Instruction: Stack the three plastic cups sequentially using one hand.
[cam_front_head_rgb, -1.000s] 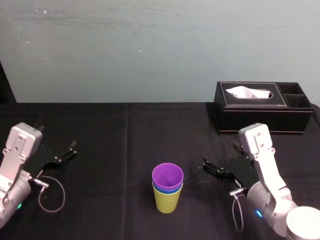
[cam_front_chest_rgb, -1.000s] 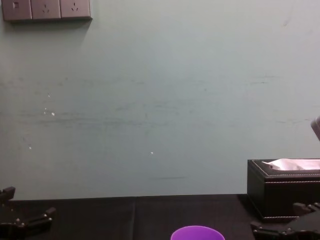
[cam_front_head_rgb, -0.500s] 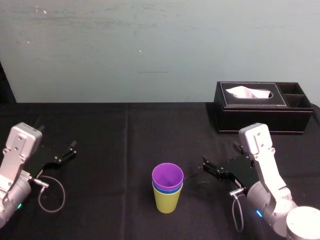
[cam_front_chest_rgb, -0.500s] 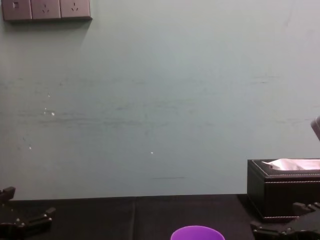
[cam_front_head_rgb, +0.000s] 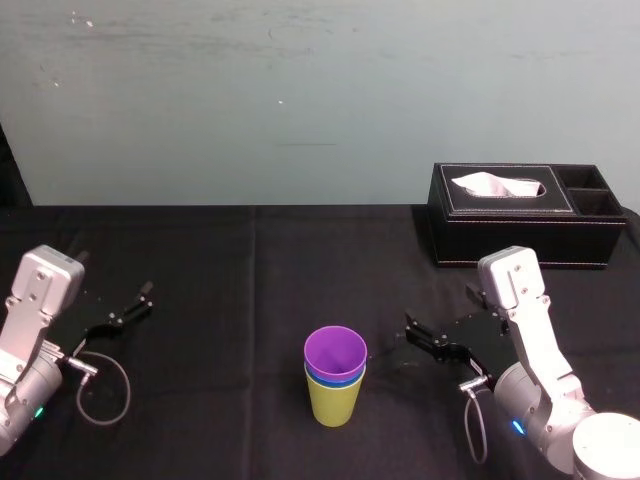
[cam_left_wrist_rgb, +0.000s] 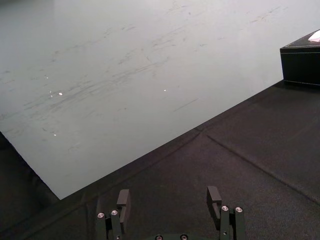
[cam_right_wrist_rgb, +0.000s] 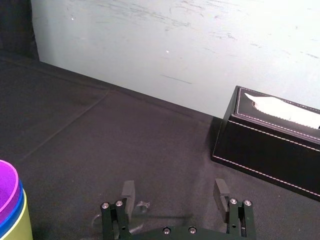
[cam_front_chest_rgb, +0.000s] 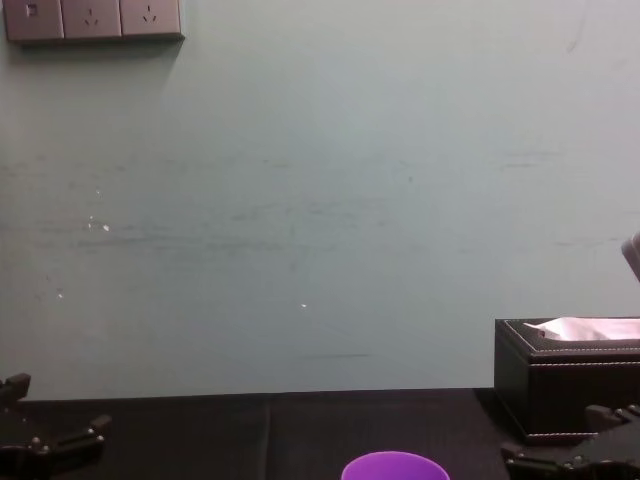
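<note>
Head view is giving me the whole story: the purple cup (cam_front_head_rgb: 335, 352) is sitting nested in the blue cup (cam_front_head_rgb: 335, 379), and that one is sitting in the yellow-green cup (cam_front_head_rgb: 335, 402), all upright on the black cloth (cam_front_head_rgb: 250, 300) near the front middle. The tapered walls are doing the holding, so only rims are showing above the bottom cup. I'm reading the stack as complete.

The right gripper (cam_front_head_rgb: 392, 338) is hovering just beside the stack on its right, not touching it, jaws spread wide and empty, which fits a hand with nothing left to carry. The left gripper (cam_front_head_rgb: 130, 305) is parked far off at the left, also spread wide, since this is a one-hand job. The tissue box (cam_front_head_rgb: 525, 215) is sitting back right, well apart from it all.
</note>
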